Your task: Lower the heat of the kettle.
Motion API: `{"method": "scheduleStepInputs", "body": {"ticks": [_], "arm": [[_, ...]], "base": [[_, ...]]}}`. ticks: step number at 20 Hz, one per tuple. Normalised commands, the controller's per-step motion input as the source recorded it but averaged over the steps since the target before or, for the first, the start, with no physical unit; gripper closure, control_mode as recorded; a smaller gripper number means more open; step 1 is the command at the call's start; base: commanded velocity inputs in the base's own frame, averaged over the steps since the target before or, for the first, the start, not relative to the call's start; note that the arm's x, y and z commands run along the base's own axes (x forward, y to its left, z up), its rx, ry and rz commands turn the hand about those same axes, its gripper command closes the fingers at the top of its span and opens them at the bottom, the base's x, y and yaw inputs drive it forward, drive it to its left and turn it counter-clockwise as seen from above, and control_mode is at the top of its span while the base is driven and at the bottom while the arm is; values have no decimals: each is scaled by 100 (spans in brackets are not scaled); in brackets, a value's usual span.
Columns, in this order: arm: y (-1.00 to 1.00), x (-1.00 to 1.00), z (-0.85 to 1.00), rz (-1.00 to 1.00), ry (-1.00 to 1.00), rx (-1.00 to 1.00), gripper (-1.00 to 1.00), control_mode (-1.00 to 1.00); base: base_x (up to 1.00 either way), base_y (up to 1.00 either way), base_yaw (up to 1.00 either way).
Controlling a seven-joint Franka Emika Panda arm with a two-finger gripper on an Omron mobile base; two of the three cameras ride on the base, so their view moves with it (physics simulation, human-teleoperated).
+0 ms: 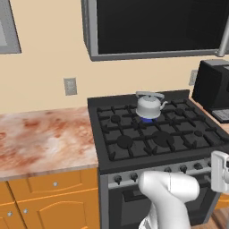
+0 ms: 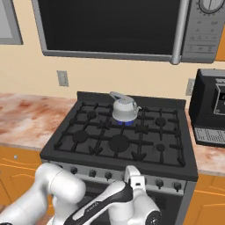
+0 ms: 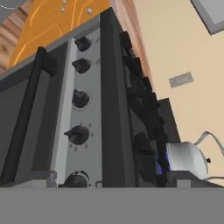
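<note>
Kettle [image 1: 149,106] sits on the rear centre burner of the stove [image 1: 134,134], upper middle of the left base frame, with blue flame [image 1: 147,119] showing under it. So the burner is on. In the hand view the kettle is at lower right, rolled sideways.

Handling: the kettle itself shouldn't be touched. It's likely hot, round and slick, with a thin handle. My read is that the real target is a knob [image 3: 78,134] in the row on the stove's front panel. Those are small, rigid, ribbed dials: pinch across the body and twist, little force needed.

Gripper [image 2: 132,172] is low in front of the stove, near the knob row, lower centre of the right base frame. Can't tell whether the jaws are spread or pressed together; the fingertips aren't resolvable.

Unclear:
- which knob drives the rear centre burner; no legible markings
- bottom knob [image 3: 75,180] in the hand view is cut off
- knob pointer positions too small to read
- arm covers part of the panel in both base views
</note>
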Motion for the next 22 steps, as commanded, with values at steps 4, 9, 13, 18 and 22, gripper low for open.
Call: {"method": "scheduleStepInputs", "body": {"ticks": [4,9,13,18,22], "arm": [[-35,1,-39,13,-22,0,-100,-100],[-31,9,-39,14,-22,0,-100,-100],[-19,27,-29,11,-17,0,-100,-100],[-18,35,-22,10,-11,0,-100,-100],[-27,32,-26,6,-7,0,-100,-100]], "base": [[0,0,0],[0,0,0],[0,0,0],[0,0,0],[0,0,0]]}}
